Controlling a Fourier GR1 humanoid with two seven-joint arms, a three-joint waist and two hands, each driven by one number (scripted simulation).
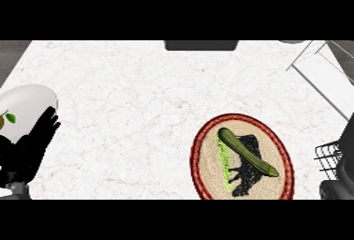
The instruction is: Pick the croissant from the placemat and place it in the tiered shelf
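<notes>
Resting at the left edge of the bench [138, 93], my left hand [29, 147] keeps nothing, fingers [47, 124] straight and released. My right hand [339, 190] is a dark shape at the right edge; its state I cannot tell. A long green vegetable [247, 152] lies slantwise on the oval placemat [206, 145].

Worktop [138, 93]: we see pale marble-like stone, faintly veined, smooth, matt.
Placemat [206, 154]: we read woven fibre, ribbed, matt, with a dark red rim.
Green vegetable [247, 153]: smooth skin, slight sheen.
Plate [31, 101]: smooth white, we think glazed.
Left hand [27, 150]: matt black.
Tiered shelf [318, 91]: thin pale rods, metal-looking.
</notes>
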